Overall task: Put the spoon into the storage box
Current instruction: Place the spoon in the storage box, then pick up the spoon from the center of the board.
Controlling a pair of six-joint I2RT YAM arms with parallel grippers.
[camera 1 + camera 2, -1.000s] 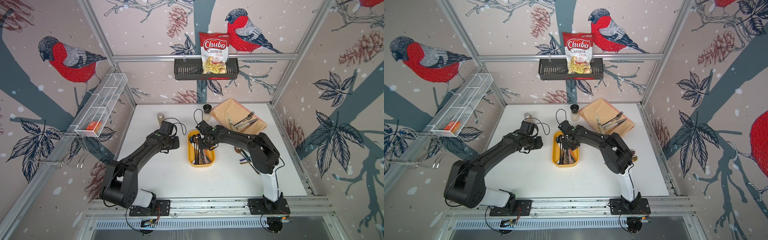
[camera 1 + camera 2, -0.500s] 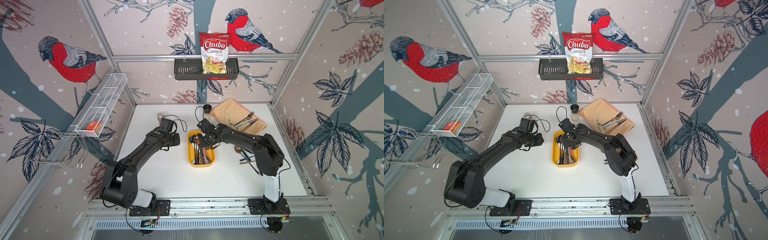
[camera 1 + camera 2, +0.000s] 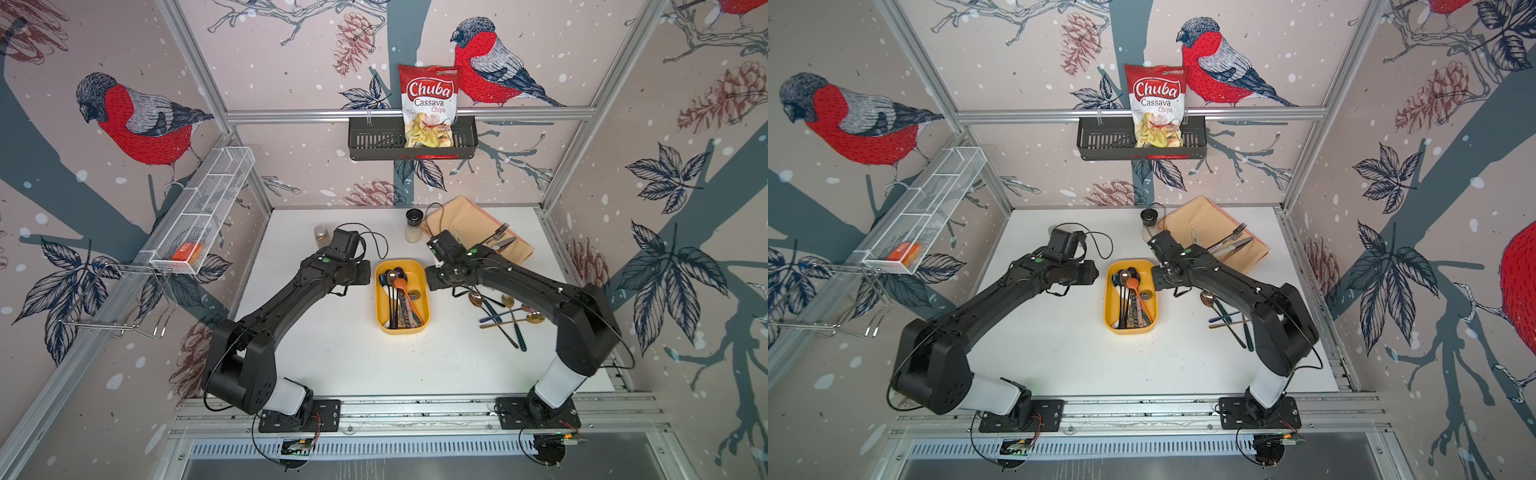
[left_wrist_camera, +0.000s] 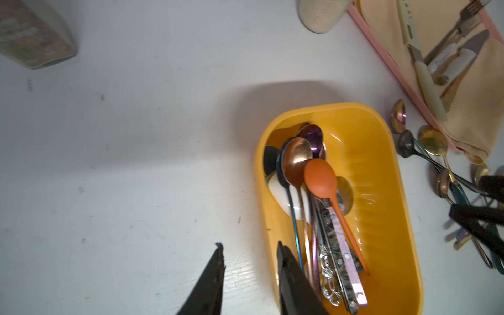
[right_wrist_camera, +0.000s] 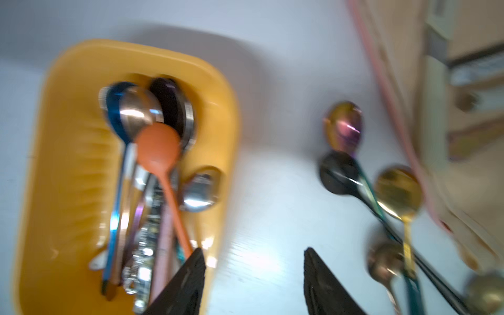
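The yellow storage box [image 3: 380,299] [image 3: 1108,301] lies mid-table between my two arms. Several spoons lie in it, an orange spoon [image 3: 401,284] [image 4: 320,178] [image 5: 157,146] on top. Several more loose spoons [image 3: 505,311] [image 3: 1223,309] [image 5: 342,128] lie crossed on the table to its right. My left gripper [image 4: 249,245] stands open and empty at the box's left rim [image 4: 261,207], one finger over the box and the other over the table. My right gripper [image 5: 254,249] is open and empty, straddling the right rim [image 5: 231,152]; its view is blurred.
A tan cloth [image 3: 478,216] with a fork and knives lies at the back right. A white shaker [image 3: 413,226] and a spice jar [image 3: 321,235] stand at the back. A dark wall basket [image 3: 374,143] holds a chips bag. A white wire mesh basket [image 3: 203,212] hangs at the left.
My right gripper has opened and moved to the right, from over the box to its right rim. The left arm has risen a little and moved toward the box.
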